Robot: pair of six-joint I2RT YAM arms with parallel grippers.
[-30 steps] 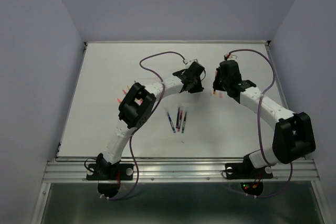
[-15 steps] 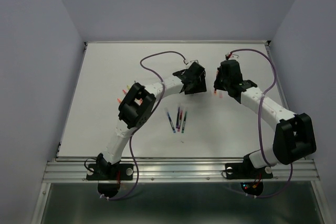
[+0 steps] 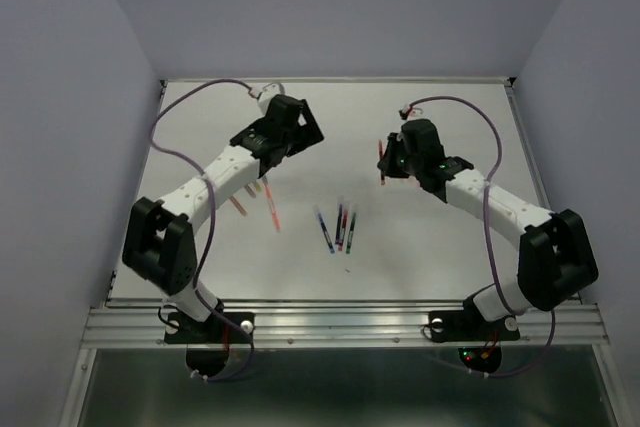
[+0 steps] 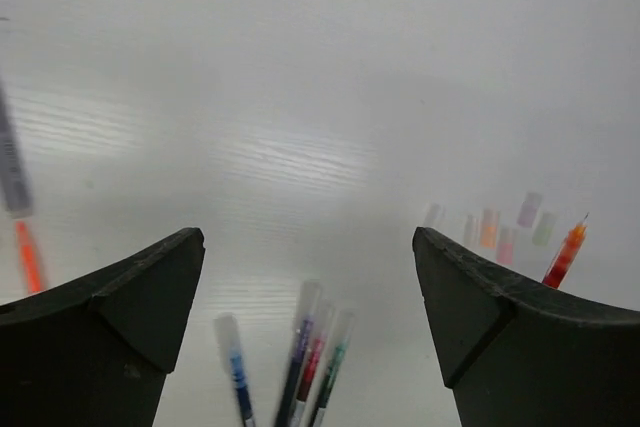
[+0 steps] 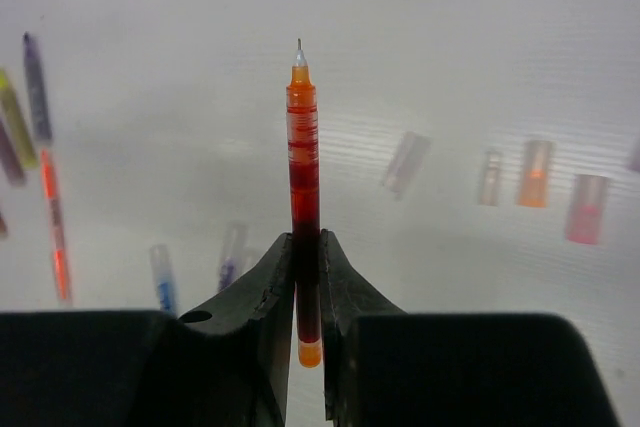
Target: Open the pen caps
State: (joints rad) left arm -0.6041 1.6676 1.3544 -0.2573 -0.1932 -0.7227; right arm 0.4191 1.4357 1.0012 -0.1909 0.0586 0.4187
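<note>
My right gripper (image 5: 307, 237) is shut on an orange-red pen (image 5: 302, 167). The pen has no cap and its bare tip points away from the wrist. It also shows in the top view as the held pen (image 3: 381, 169) at my right gripper (image 3: 392, 159). Several loose pen caps (image 5: 536, 172) lie on the table beyond it, pale, orange and pink. My left gripper (image 4: 308, 237) is open and empty above the table, at the back left (image 3: 295, 129). Below it lie several capped pens (image 4: 300, 362), blurred; they are the capped pens (image 3: 338, 229) at mid-table.
Uncapped pens (image 3: 270, 205) lie left of centre, under my left forearm; they are the uncapped pens (image 5: 50, 217) at the left of the right wrist view. The white table (image 3: 450, 247) has raised edges, with purple walls around it. Cables loop above both wrists.
My left gripper has opened wide and the left arm has swung from the table's centre to the back left. My right gripper has shifted slightly left, still shut on its pen.
</note>
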